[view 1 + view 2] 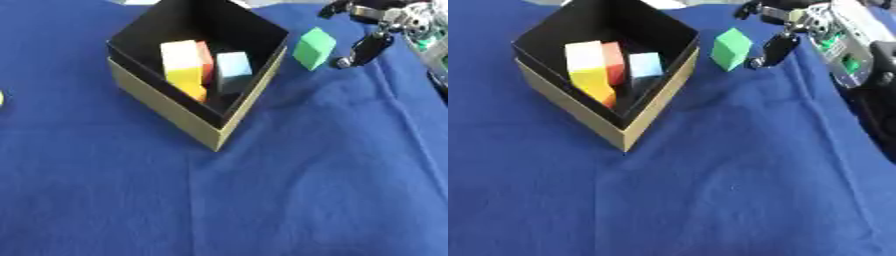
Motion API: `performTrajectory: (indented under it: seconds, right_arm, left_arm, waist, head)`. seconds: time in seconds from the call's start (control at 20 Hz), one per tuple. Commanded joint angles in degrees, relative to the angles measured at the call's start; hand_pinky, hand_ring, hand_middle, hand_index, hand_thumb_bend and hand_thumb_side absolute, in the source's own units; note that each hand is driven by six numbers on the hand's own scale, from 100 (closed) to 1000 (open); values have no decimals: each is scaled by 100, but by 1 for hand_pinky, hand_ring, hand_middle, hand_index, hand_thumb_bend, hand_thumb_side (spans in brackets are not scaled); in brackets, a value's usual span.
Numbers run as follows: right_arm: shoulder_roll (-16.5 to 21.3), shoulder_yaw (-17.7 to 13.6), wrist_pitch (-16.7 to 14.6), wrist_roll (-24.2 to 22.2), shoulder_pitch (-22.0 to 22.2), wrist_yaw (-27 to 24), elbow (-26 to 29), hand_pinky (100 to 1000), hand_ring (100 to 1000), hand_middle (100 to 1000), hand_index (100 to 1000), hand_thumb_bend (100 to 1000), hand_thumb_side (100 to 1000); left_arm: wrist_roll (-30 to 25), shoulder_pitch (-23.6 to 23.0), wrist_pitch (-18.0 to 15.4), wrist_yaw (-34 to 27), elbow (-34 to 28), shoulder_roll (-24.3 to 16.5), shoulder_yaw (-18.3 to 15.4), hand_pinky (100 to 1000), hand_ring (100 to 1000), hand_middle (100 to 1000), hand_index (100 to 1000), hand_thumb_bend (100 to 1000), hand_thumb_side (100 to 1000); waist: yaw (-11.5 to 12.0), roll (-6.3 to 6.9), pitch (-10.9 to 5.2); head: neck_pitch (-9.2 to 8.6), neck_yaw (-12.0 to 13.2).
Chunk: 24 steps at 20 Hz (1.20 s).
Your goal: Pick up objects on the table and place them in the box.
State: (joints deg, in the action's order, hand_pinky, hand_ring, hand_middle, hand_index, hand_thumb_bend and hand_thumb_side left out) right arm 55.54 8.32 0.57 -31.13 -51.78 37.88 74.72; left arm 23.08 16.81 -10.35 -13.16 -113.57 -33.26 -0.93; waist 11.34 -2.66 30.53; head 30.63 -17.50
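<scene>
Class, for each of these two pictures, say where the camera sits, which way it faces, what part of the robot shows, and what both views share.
Left eye view: in the robot's head, looking down at the blue cloth and box; only the right hand shows, top right.
Right eye view: beside it, same downward look; the right hand plus more of its arm.
Shared: the box holding blocks, and the green block beside the hand.

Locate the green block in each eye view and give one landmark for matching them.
Left eye view: green block upper right, just right of the box, beside the right hand.
Right eye view: upper middle, again just off the box's right side.
Shared landmark: the box's near corner.
</scene>
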Motion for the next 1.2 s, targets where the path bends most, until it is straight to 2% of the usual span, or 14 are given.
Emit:
performTrajectory:
  seconds: [0.05,0.4,0.85,1.2]
  right_arm:
    - [105,-136,24,174,-136,88,-34,910,973,884,941,457,100]
    - [26,-203,80,365,-246,-21,-189,909,971,882,939,426,100]
    - [-39,-140,-75,143,-283,-10,-279,906,970,879,934,442,100]
    - [-128,-64,-278,21,-341,-149,-241,898,964,877,912,380,100]
  left_arm:
    - [0,51,-24,3,-102,-96,-37,794,863,809,892,262,730]
    - [8,65,-31,6,-102,-102,-40,793,863,809,891,261,730]
    - [17,78,-39,6,-102,-96,-43,793,864,807,889,259,731]
    - [21,106,-46,5,-102,-93,-42,792,864,805,888,259,732]
  waist:
    - [11,1,-109]
    - [30,-34,-65]
    - [53,-79,6]
    - [69,-102,41]
  head:
    - [-113,-35]
    - [-164,-86]
    - [-154,-102]
    - [-132,-104]
